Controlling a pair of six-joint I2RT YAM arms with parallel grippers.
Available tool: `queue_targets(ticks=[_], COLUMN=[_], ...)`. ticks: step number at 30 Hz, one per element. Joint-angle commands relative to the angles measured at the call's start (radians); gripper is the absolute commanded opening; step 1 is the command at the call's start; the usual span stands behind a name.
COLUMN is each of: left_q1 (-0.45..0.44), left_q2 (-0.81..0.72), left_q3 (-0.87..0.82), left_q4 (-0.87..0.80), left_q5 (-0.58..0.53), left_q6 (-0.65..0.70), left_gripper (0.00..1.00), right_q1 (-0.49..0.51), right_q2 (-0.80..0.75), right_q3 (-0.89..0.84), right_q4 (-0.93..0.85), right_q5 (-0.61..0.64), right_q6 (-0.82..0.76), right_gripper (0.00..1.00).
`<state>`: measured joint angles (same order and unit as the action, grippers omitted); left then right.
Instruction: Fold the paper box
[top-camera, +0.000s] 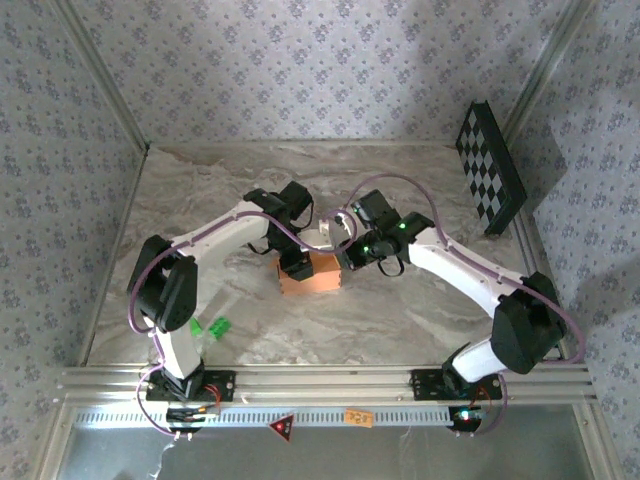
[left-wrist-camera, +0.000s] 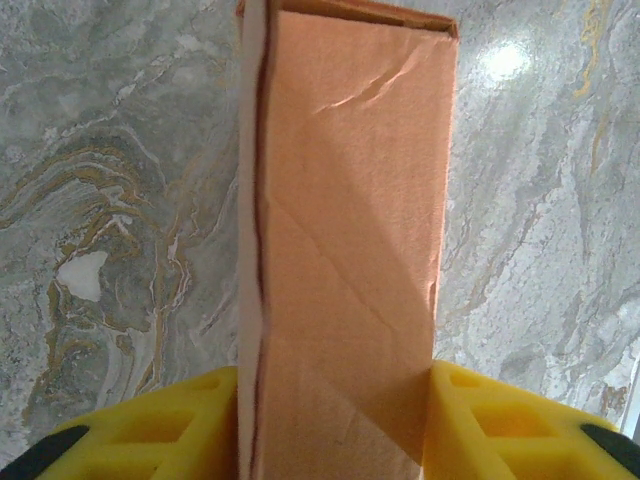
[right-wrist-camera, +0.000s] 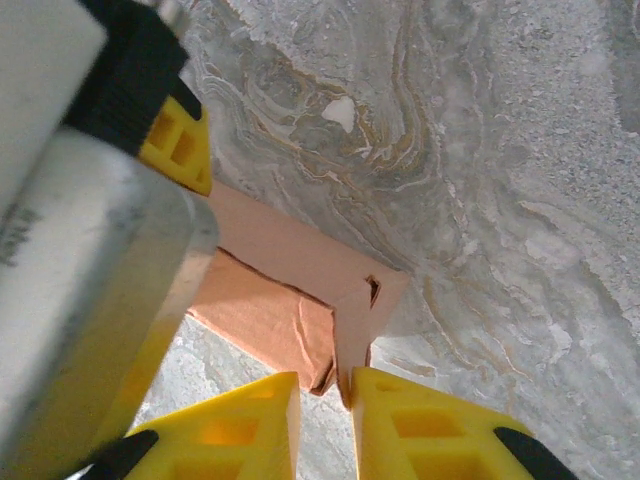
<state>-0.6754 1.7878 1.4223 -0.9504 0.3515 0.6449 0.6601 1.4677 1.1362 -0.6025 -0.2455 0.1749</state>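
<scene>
Overhead, the thin salmon-orange paper box (top-camera: 312, 272) is sitting centrally on the marbled grey counter (top-camera: 400, 330), flanked by both arms. At the left wrist, the left pincer (left-wrist-camera: 335, 425) is clamping the box across its width. At the right wrist, the right pincer (right-wrist-camera: 325, 388) is apparently closing on a creased wall's edge. Light, flimsy and easily crushed, the card is likely wanting gentle grips beside its folds.

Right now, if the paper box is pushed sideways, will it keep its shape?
Probably not: the paper box has thin-looking, wrinkled panels, so it would likely buckle. It seems light and may slide on the glossy table.
</scene>
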Motion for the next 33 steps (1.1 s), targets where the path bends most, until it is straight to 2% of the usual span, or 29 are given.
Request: queue_targets(ticks=[1, 8, 21, 25, 30, 33], left_q1=[-0.009, -0.009, -0.009, -0.010, -0.010, -0.009], left_q2=[-0.022, -0.022, -0.022, -0.024, -0.025, -0.028], left_q3=[0.012, 0.009, 0.006, 0.003, 0.000, -0.003], left_q4=[-0.026, -0.022, -0.014, -0.016, -0.010, -0.007], left_q5=[0.027, 0.027, 0.035, 0.033, 0.034, 0.038], left_q6=[0.010, 0.003, -0.008, -0.009, -0.007, -0.004], left_gripper=[0.44, 0.44, 0.44, 0.44, 0.44, 0.44], right_q1=[0.006, 0.024, 0.087, 0.086, 0.043, 0.010], right_q2=[-0.017, -0.061, -0.109, -0.147, -0.215, -0.260], right_q3=[-0.010, -0.044, -0.127, -0.133, -0.189, -0.272], right_q4=[0.035, 0.071, 0.176, 0.167, 0.218, 0.334], right_q5=[0.021, 0.049, 0.150, 0.165, 0.043, -0.038], right_q6=[0.024, 0.082, 0.202, 0.179, 0.055, -0.037], right_gripper=[0.20, 0.14, 0.12, 0.18, 0.32, 0.35])
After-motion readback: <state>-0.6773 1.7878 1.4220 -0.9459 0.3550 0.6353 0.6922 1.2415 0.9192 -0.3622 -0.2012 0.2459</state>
